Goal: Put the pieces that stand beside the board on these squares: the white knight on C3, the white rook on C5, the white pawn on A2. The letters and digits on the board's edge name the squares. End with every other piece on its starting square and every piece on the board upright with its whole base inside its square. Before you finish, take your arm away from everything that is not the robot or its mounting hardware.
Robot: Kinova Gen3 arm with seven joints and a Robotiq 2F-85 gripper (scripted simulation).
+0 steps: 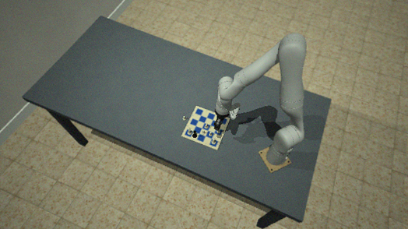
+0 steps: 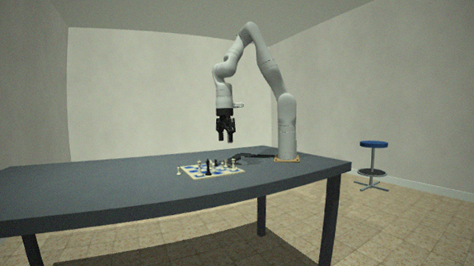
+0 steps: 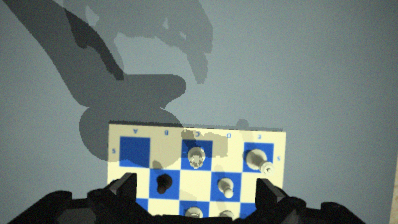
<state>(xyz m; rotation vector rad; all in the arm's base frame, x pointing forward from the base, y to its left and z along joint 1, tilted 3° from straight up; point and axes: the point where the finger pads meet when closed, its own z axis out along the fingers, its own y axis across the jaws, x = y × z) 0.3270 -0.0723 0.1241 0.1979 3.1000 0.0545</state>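
- Nearest to the wrist camera, the tool [image 3: 196,192] hangs over the board with its two dark fingers spread to their widest, and nothing sits between them.
- Just beyond the fingers lies the chessboard [image 3: 295,165], cream and blue, its letters A to E printed along the far edge and a 5 at each end of the far row.
- On that far row, under the letter C, stands a white rook [image 3: 196,156] — upright on a blue square, seen from above.
- Further right on the same row, on the blue square under E, a taller white piece [image 3: 258,160] leans toward the board's right edge in this view; whether it truly tilts I cannot tell.
- One row nearer, a black piece [image 3: 162,183] stands on a blue square left of the rook's column, and a small white piece [image 3: 226,187] stands on a blue square to the right.
- From the exterior view, the tool [image 2: 225,135] hangs well above the pieces, apart from all of them.
- A small white pawn [image 2: 179,171] stands on the table [image 2: 102,189] just beside the board's edge — off the board; the top view shows it too [image 1: 184,118].
- Which piece is the white knight is too small to tell.
- Past the board, the arm's shadow [image 3: 135,90] falls across the grey table.
- Farthest off, a blue stool [image 2: 373,144] stands on the tiled floor by the wall.
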